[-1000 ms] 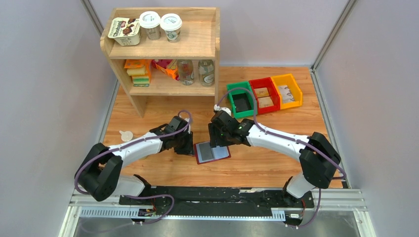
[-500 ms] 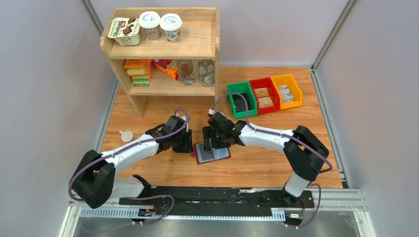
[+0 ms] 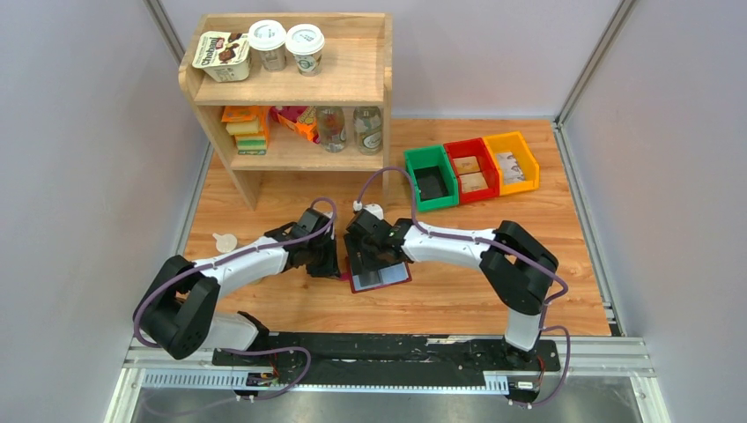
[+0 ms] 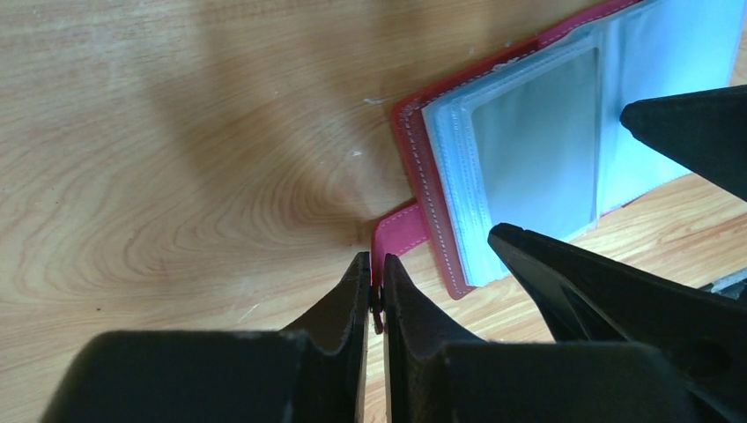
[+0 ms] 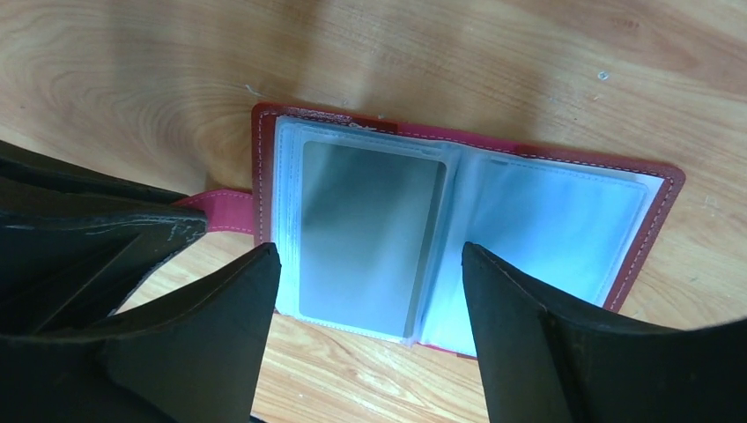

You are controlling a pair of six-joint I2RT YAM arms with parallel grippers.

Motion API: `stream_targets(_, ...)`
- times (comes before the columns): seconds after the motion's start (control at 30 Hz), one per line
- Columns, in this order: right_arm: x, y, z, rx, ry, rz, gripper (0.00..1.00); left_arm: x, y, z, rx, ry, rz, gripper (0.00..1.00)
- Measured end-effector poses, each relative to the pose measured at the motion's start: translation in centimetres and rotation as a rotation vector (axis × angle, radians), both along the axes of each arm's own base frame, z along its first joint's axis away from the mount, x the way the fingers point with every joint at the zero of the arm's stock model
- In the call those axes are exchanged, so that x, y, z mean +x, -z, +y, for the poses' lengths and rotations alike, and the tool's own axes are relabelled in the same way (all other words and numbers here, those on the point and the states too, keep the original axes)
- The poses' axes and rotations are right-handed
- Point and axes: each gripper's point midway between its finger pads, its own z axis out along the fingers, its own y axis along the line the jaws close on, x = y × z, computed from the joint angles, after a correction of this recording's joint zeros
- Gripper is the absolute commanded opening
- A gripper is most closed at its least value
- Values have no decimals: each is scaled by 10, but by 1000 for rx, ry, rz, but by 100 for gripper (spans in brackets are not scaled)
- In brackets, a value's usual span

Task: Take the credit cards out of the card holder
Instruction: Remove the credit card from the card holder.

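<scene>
- At the middle of the bench (image 3: 476, 304), between the two arms: card holder (image 3: 392, 276), lying flat and spread open, clear sleeves facing up
- In the sleeve half beside the closing tab (image 4: 401, 233): one grey credit card (image 5: 366, 203), fully seated in its pocket; other half pale and glossy, contents impossible to tell
- Closing tab sticking out from the holder's left edge, its end held between the left fingertips
- Left end effector (image 4: 374, 278): low over the bench at the holder's left side; closed tight, both tips pinching the tab between them
- Right end effector (image 5: 370, 256): spread wide and gripping nothing; poised over the holder, fingers (image 5: 220, 335) straddling the half with the grey card; contact with the sleeves impossible to tell
- Far right on the bench, well apart from the holder: row of green, red and yellow bins (image 3: 471, 143); far left: wooden shelf (image 3: 352, 75) carrying cups and jars
</scene>
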Motion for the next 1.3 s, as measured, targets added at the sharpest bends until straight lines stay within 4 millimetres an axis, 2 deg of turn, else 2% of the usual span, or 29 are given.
stream_targets(0.27,0,9,-2,-87,7,-28,78,-1,3,2,-11,-18,14,11)
stream_targets(0.57,7,9,-25,-195,51,-77,62,-3,6,4,-16,-29,22,9)
stream_targets(0.67,8,7,-28,-202,51,-83,62,-3,6,4,-17,-29,23,9)
stream_targets(0.77,5,3,-22,-152,38,-77,62,-3,5,4,-18,-28,21,9)
stream_targets(0.9,3,-4,-17,-75,29,-61,72,-1,-3,3,-38,-28,-8,11)
stream_targets(1.03,6,-8,-10,-30,24,-58,71,2,-12,1,-59,-27,-39,20)
stream_targets(1.13,7,-8,-5,3,18,-53,68,1,-15,2,-59,-26,-43,32)
stream_targets(1.3,1,2,-10,63,20,-9,65,6,-37,3,-78,-37,-104,35)
